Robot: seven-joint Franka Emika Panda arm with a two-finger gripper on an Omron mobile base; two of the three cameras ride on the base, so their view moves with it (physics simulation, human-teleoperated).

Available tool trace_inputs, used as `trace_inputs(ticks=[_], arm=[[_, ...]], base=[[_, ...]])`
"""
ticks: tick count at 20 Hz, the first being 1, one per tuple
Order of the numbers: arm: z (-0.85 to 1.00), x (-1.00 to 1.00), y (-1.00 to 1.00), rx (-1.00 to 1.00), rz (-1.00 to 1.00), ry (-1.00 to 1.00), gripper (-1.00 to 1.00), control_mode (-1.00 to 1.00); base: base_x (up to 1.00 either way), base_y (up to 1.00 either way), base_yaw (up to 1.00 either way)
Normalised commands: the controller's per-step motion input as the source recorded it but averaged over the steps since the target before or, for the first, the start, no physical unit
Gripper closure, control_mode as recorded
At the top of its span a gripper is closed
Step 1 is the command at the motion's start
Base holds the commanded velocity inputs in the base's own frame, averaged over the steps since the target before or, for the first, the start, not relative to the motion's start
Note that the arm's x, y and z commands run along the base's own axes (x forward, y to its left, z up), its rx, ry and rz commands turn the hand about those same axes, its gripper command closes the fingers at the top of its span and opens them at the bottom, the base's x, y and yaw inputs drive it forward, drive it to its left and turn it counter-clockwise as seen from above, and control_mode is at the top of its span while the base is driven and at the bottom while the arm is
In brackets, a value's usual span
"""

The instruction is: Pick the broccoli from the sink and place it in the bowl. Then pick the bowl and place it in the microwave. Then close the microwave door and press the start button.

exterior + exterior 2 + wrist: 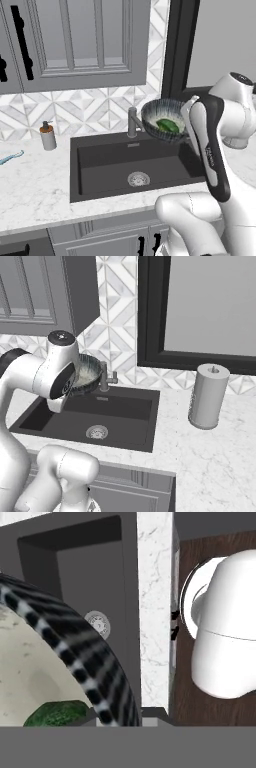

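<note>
Above the dark sink (135, 165) and its marble counter (30, 195), the gripper (97, 714), pinched narrow on the rim, carries the bowl (165, 121) with the broccoli (167, 125) inside, so the microwave step is under way and next needs a level swing toward its cavity.

Bowl (88, 375): seen tilted and raised above the sink's back left, its rim half hidden behind the arm's wrist.
Pincer: hidden behind the wrist at the bowl.
Sink (120, 416): dark basin below the bowl.
Faucet (105, 377): just right of the bowl.
Paper towel roll (208, 396): upright, well right.
</note>
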Motion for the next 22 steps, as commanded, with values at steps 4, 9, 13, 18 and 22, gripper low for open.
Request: trace_inputs(ticks=[4, 9, 13, 18, 22], arm=[[0.3, -0.11, 0.0, 0.0, 0.0, 0.0, 1.0, -1.0], [0.42, -0.21, 0.0, 0.0, 0.0, 0.0, 1.0, -1.0], [0.23, -0.55, 0.02, 0.0, 0.0, 0.0, 1.0, -1.0], [0.29, -0.49, 0.07, -0.05, 0.0, -0.16, 1.0, -1.0], [0.0, 0.0, 0.0, 0.0, 0.0, 0.0, 1.0, 1.0]], base=[[0.0, 0.0, 0.0], [0.0, 0.0, 0.0], [0.0, 0.0, 0.0], [0.0, 0.0, 0.0], [-0.03, 0.0, 0.0]])
